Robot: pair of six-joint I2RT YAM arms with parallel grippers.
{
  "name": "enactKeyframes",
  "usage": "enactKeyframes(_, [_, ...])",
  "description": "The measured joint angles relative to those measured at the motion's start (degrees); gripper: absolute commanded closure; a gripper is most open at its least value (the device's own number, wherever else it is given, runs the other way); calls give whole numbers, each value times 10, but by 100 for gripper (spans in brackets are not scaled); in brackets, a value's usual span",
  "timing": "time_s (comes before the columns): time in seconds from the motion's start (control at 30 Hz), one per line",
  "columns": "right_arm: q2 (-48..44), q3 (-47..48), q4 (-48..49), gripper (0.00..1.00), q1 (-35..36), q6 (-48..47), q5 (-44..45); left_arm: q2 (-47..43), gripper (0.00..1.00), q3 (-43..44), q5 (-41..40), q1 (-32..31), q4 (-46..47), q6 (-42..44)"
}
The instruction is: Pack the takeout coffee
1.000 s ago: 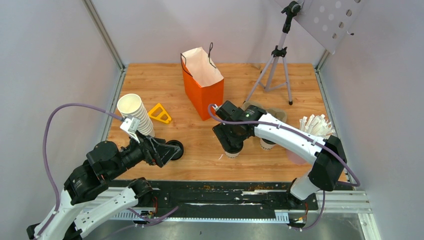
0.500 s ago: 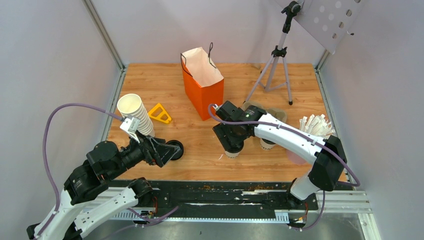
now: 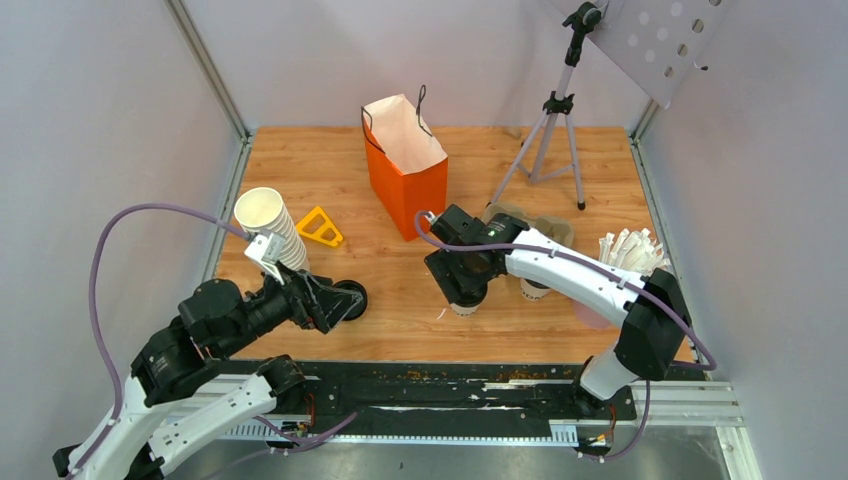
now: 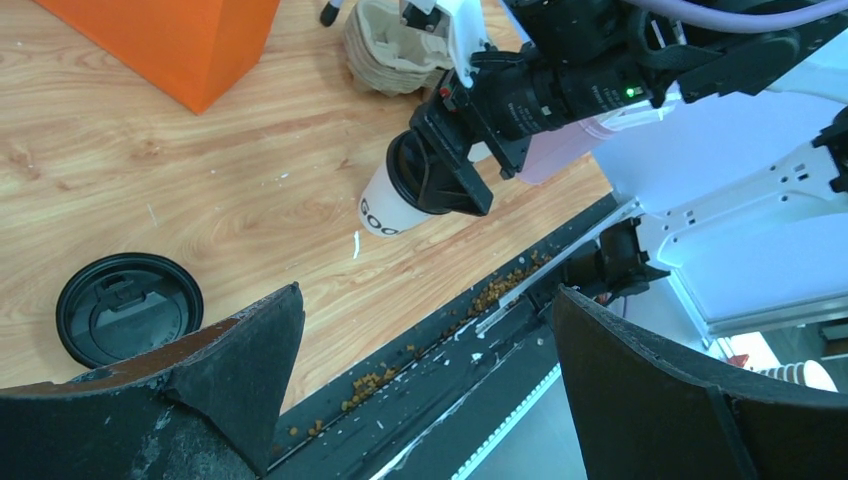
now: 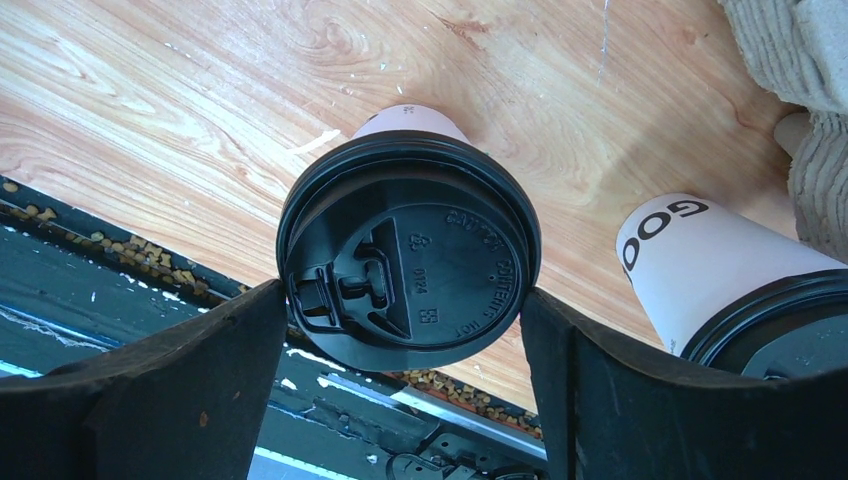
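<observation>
Right wrist view: a lidded coffee cup (image 5: 408,262) stands on the tabletop (image 5: 200,130) between the right fingers (image 5: 180,390). They are spread wide and sit against both sides of its black lid; whether they squeeze it or only touch it I cannot tell. A second lidded cup (image 5: 720,270) stands just beside it. The left fingers (image 4: 230,370) hang wide open, holding nothing, near a loose black lid (image 4: 129,308). The orange paper bag (image 3: 403,180) stands farther back.

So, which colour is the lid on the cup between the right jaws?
The lid is black, clearest in the right wrist view.
</observation>
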Motion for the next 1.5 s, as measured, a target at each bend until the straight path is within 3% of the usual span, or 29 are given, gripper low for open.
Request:
enactKeyframes(0.23, [-24,5,-10,13,0,0,-16,29,1,1,-4,0,-12,6])
enactKeyframes(0.33, [-50,13,-15,16,0,0,-24,62,9,16,7,0,-16,9])
enactKeyframes(0.47, [-82,19,-11,27,-5,-4,-35,142,21,40,50,0,-1,18])
enactKeyframes(0.57, [-98,13,7,39,-25,-11,-55,196,23,38,75,0,20,18])
enactKeyframes(0.73, [-105,-23,54,55,-93,-29,-113,248,36,-15,96,-5,110,1])
enactKeyframes(0.97, [-95,-44,80,55,-130,-60,-178,325,39,-113,100,-15,264,-46])
enactKeyframes(1.17, [-95,-64,102,58,-166,-84,-216,402,40,-128,101,-16,360,-65])
enactKeyframes(1.5, [-94,-97,109,68,-189,-111,-243,507,61,-124,101,-16,457,-75])
